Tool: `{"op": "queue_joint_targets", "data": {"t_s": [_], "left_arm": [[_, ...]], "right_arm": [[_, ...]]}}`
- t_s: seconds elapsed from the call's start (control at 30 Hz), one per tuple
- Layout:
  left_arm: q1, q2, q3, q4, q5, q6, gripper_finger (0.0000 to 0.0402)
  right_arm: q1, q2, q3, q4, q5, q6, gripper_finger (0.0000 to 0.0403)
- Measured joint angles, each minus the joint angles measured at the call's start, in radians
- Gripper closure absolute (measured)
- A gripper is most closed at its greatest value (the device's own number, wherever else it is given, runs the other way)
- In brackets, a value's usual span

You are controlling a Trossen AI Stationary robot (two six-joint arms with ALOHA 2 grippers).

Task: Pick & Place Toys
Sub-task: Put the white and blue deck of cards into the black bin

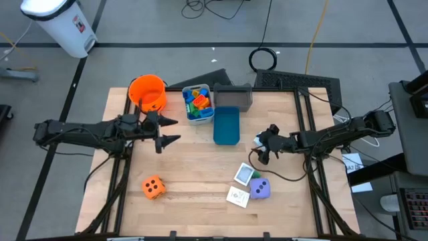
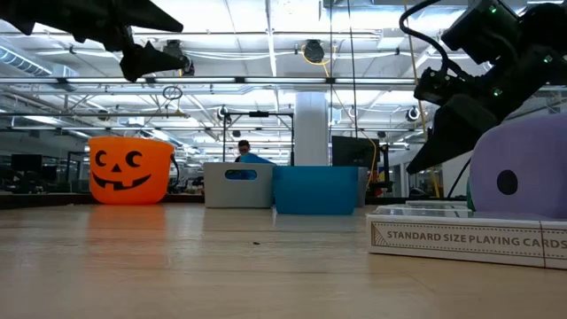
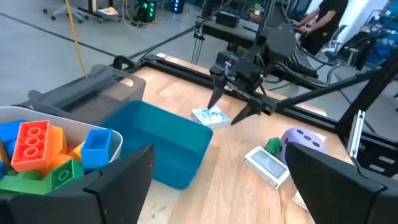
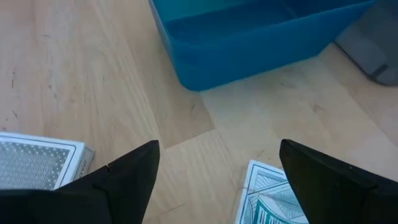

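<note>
While open, right pincer (image 1: 260, 151) (empty) hovers above card deck (image 4: 273, 198).

Back edge of table crowded: pumpkin bucket (image 1: 147, 93), white bin of blocks (image 1: 198, 104), grey bin (image 1: 233, 97) and blue bin (image 1: 226, 125) stand close together, little room to pass between them. Middle and front centre is bare wood, open between the orange die (image 1: 153, 187) at front left and the card boxes (image 1: 242, 185) touching the purple die (image 1: 260, 189) at front right. Left gripper (image 1: 167, 130), jaws wide, hangs beside the bucket; right gripper (image 1: 260, 148), jaws apart, hangs low between blue bin and cards, narrowing that gap.
</note>
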Motion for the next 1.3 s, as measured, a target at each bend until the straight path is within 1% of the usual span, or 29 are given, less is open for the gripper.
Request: {"op": "queue_joint_targets", "data": {"t_s": [0.2,0.27,0.37,0.4,0.5,0.63,0.7,0.8,0.93,1.1,1.3], "left_arm": [[-0.006,0.004,0.0,0.001,-0.001,-0.002,0.0036],[-0.006,0.004,0.0,0.001,-0.001,-0.003,0.0036],[-0.006,0.004,0.0,0.003,-0.002,-0.005,0.0036],[-0.006,0.004,0.0,0.003,-0.002,-0.005,0.0036],[-0.006,0.004,0.0,0.004,-0.003,-0.015,0.0036],[-0.006,0.004,0.0,0.003,-0.003,-0.021,0.0036],[-0.006,0.004,0.0,0.003,-0.003,-0.021,0.0036],[-0.006,0.004,0.0,0.003,-0.003,-0.022,0.0036],[-0.006,0.004,0.0,0.001,-0.003,-0.022,0.0036],[-0.006,0.004,-0.001,-0.006,-0.003,-0.022,0.0036],[-0.006,0.004,-0.001,-0.006,-0.028,-0.02,0.0036]], "right_arm": [[0.0,0.0,0.003,-0.02,0.001,-0.013,0.0053],[-0.004,0.0,0.018,-0.088,0.007,-0.034,0.0045],[-0.016,0.0,0.056,-0.241,0.059,-0.038,0.0034],[-0.022,0.0,0.071,-0.29,0.061,-0.036,0.0029],[-0.041,-0.001,0.101,-0.38,0.035,-0.005,0.0017],[-0.091,0.0,0.101,-0.452,-0.052,0.049,0.0005],[-0.12,0.006,0.101,-0.475,-0.049,0.072,0.0003],[-0.158,0.011,0.09,-0.455,-0.059,0.076,0.0003],[-0.185,0.025,0.069,-0.379,-0.152,0.076,0.0004],[-0.185,0.072,0.041,-0.344,-0.132,0.065,0.0006],[-0.182,0.113,0.006,-0.273,-0.175,0.071,0.0007]]}}
